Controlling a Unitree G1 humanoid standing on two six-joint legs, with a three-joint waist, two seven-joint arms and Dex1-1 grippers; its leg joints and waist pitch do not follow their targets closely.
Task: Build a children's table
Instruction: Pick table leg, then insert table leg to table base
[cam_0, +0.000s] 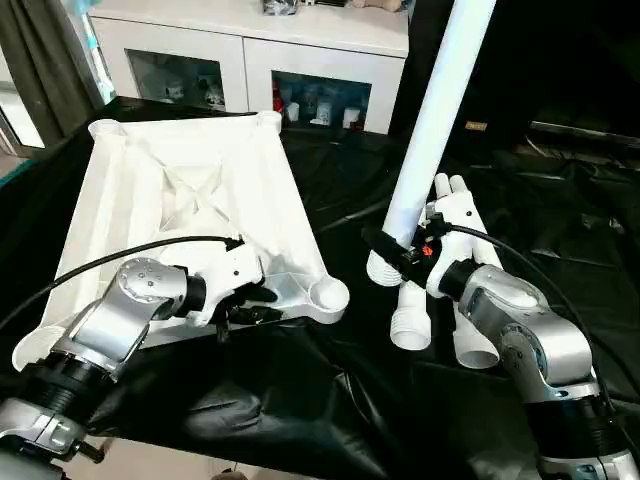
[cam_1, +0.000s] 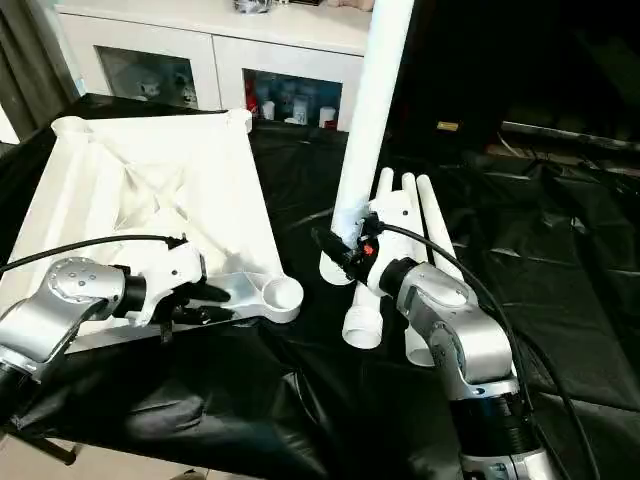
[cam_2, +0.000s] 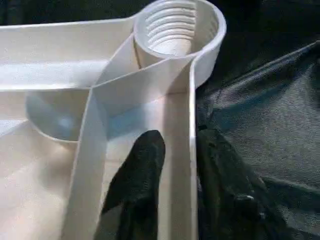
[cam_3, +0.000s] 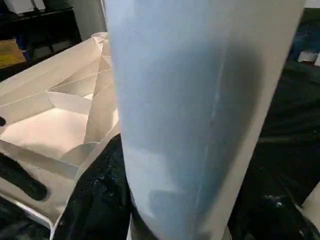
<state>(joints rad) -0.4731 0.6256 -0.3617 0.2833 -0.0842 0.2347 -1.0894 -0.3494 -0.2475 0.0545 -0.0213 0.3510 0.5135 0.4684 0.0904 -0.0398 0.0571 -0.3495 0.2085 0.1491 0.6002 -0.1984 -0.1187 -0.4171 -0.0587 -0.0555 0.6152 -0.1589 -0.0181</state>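
Nearest the head camera, 2 silver forearms reach in over crumpled, glossy black sheeting (cam_0: 300, 400) that drapes the desk.

Left pincer (cam_0: 252, 303): at 8 o'clock in the head view, on the near short edge of the tabletop (cam_0: 190, 190). The wrist view shows 1 black finger (cam_2: 137, 170) inside the rim wall and the other outside it, straddling that thin wall; whether they press it cannot be told.

Tabletop: white moulded plastic, rectangular, lying underside up, with raised ribs crossing diagonally. It occupies the 9 to 11 o'clock area. A round corner socket (cam_0: 327, 296) with a ridged, threaded inner wall sits just beside the left pincer, toward centre.

Right pincer (cam_0: 398, 248): at 3 o'clock of centre, clamped on the lower part of 1 smooth white tubular leg (cam_0: 435, 120), which stands nearly upright, leaning slightly and rising past the top edge.

The remaining legs (cam_0: 412, 320), round white tubes with ribbed ends, lie side by side on the sheeting beneath the right arm.

At 12 o'clock stands a white cabinet (cam_0: 250, 60) with glass doors.
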